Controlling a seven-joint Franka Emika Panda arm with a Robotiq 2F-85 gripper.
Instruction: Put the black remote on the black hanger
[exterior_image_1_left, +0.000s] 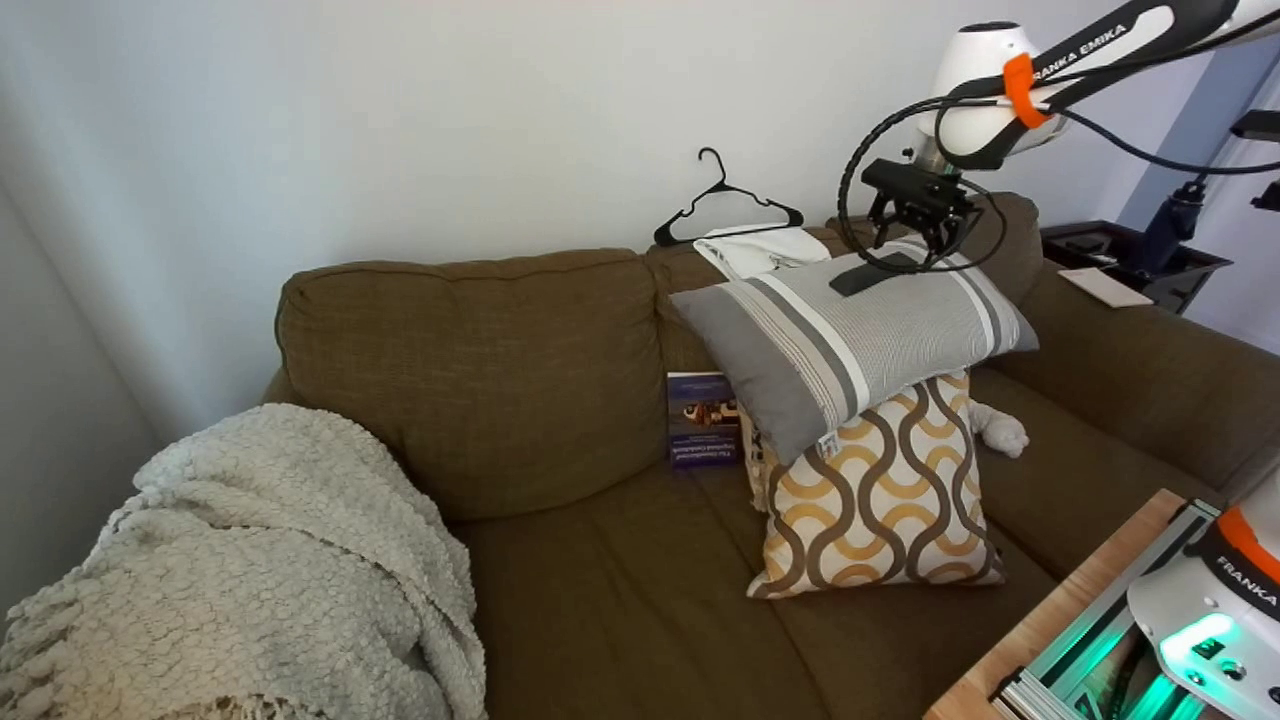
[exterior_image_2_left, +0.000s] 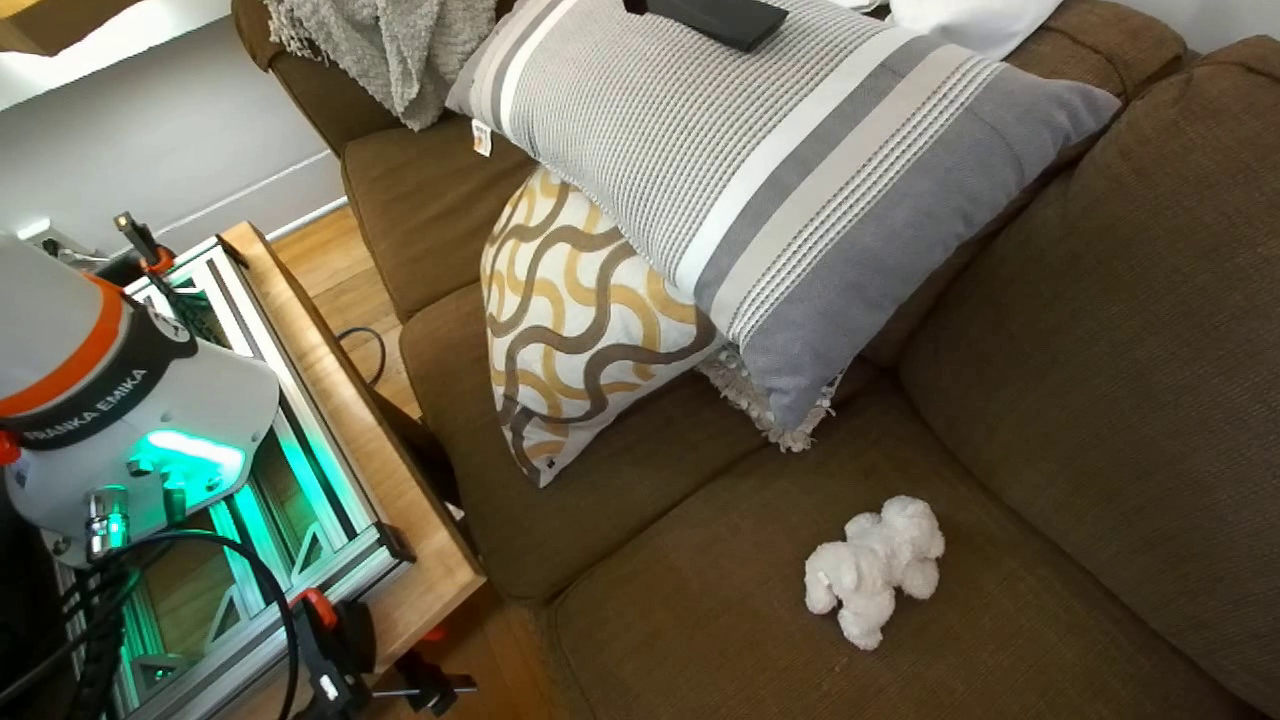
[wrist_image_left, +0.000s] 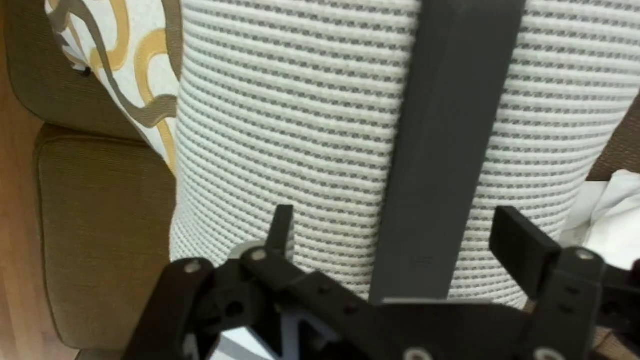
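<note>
Black remote (wrist_image_left: 441, 150) lies on the striped pillow (exterior_image_1_left: 870, 330), one end below the parted, empty jaws, and is probably light, stiff and rather slippery, best pinched across its narrow width near mid-length.

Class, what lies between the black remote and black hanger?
In an exterior view, from the black remote to the black hanger: striped pillow, then white cloth.
</note>
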